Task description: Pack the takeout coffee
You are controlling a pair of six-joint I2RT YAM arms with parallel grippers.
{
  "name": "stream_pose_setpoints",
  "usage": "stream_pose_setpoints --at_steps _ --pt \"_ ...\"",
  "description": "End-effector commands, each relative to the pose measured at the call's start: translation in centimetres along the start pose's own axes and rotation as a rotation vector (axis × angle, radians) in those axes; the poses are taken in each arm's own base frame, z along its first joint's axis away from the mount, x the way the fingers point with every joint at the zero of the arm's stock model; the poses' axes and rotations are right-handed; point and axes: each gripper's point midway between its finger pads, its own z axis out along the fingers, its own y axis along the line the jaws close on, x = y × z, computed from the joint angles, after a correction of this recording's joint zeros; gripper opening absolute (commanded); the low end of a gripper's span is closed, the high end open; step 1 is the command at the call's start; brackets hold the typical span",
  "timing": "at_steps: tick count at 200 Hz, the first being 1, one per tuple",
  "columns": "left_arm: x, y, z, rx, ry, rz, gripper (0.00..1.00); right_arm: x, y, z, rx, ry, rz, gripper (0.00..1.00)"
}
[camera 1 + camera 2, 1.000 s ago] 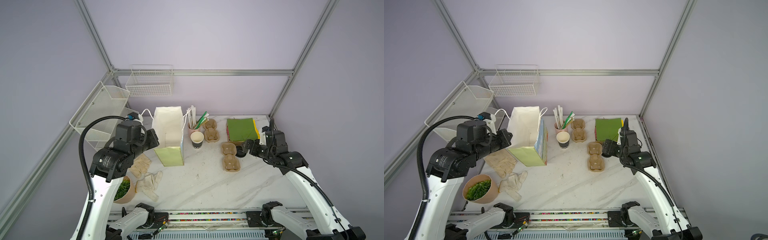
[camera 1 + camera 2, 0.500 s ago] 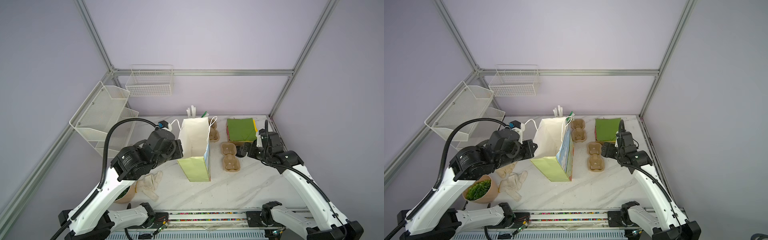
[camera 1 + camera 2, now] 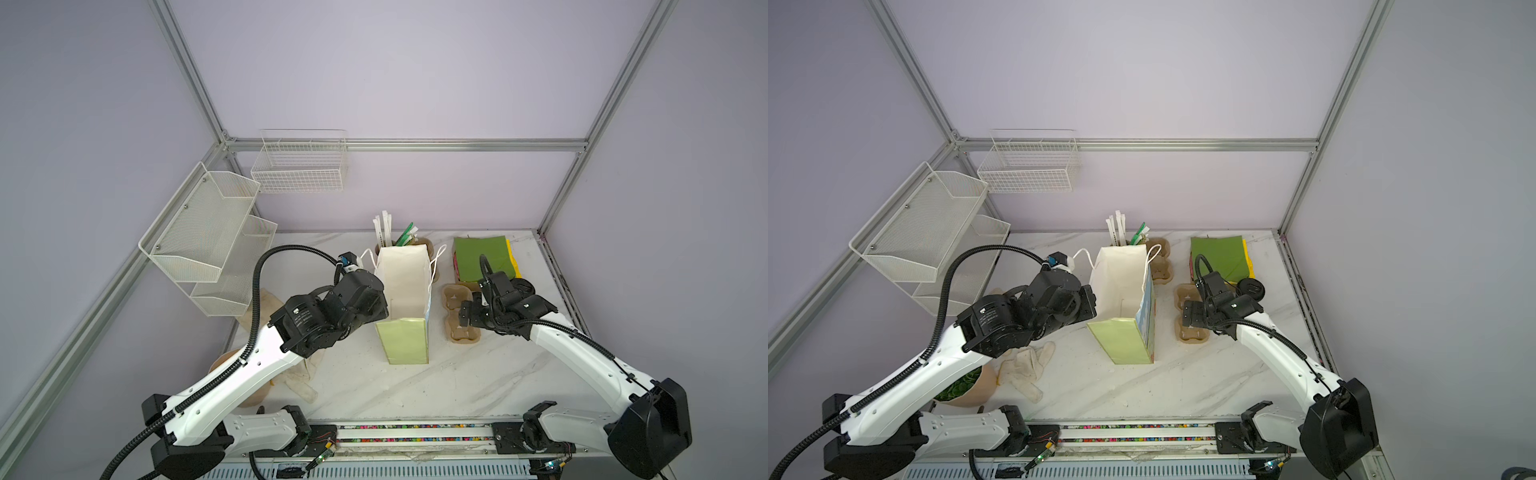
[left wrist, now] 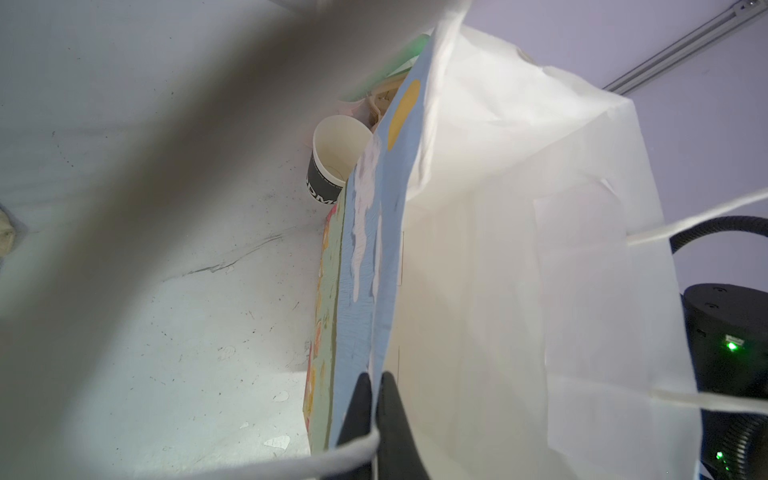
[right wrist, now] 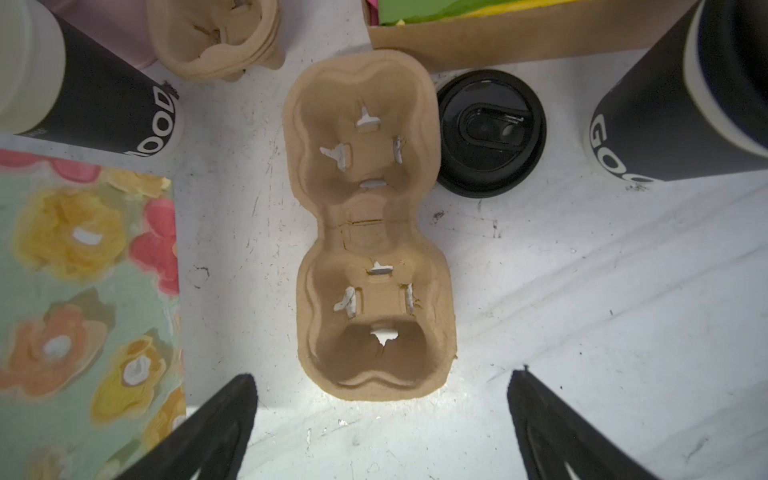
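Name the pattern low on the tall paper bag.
The tall paper bag bears pink, yellow and orange flowers on green; best in the right wrist view.

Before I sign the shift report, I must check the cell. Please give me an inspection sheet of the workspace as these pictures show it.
Surface: marble table, scuffed and speckled; no spill seen.
Job's things: black cup beside the paper bag, open; second black cup by the green napkins, black lid on it; black lid loose beside the cup carrier.
Clutter: straws, gloves, bowl of greens, spare carriers.
Grippers: left pincer shut on the bag's wall; right pincer open, empty, over the carrier.
Cables: black hose arches over the left arm; thin cable runs along the right arm.
Surroundings: wire basket and mesh shelf hang at the back left.
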Motion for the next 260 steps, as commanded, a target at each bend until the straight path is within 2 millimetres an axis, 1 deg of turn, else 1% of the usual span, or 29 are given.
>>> stream_pose_setpoints --at_steps 1,41,47,50,59,79,93,102,128,148,203,229,260 --pt "-0.9 0.2 0.6 -0.014 -0.073 -0.079 0.00 -0.9 0.1 0.7 0.027 -0.022 -0.002 0.97" --pt "-0.2 -0.3 2.1 -0.019 -0.067 -0.102 0.00 -0.9 0.5 2.6 0.039 0.009 -0.009 0.97" --pt "-0.1 -0.3 2.4 -0.026 -0.063 -0.105 0.00 -1.3 0.7 2.5 0.034 0.001 -0.008 0.98" --pt "0.0 -0.4 2.4 -0.027 -0.062 -0.106 0.00 -1.1 0.7 3.1 0.043 0.016 -0.011 0.97" --pt "0.1 -0.3 2.8 -0.039 -0.059 -0.113 0.00 -1.3 0.9 3.6 0.040 0.017 -0.010 0.97" --pt "0.5 -0.2 3.5 -0.057 -0.054 -0.127 0.00 -2.1 1.5 4.0 0.036 0.010 -0.020 0.97" --pt "0.6 -0.3 3.8 -0.065 -0.052 -0.131 0.00 -2.3 1.9 4.3 0.023 0.013 -0.023 0.98" --pt "0.8 -0.2 4.1 -0.075 -0.050 -0.132 0.00 -2.5 1.7 4.7 0.044 0.012 -0.028 0.97" --pt "1.2 -0.2 4.7 -0.086 -0.041 -0.149 0.00 -2.1 1.7 5.8 0.051 0.037 -0.048 0.97" --pt "1.4 -0.6 5.0 -0.087 -0.036 -0.151 0.00 -2.1 1.6 6.2 0.056 0.035 -0.052 0.97" --pt "1.1 -1.7 5.6 -0.081 -0.050 -0.170 0.00 -1.9 1.0 7.8 0.108 0.056 -0.088 0.97" --pt "1.0 -2.0 5.9 -0.078 -0.060 -0.173 0.00 -2.2 1.2 8.1 0.104 0.052 -0.096 0.97" --pt "1.3 -2.2 6.5 -0.081 -0.053 -0.169 0.00 -2.1 1.5 8.7 0.097 0.070 -0.101 0.97"
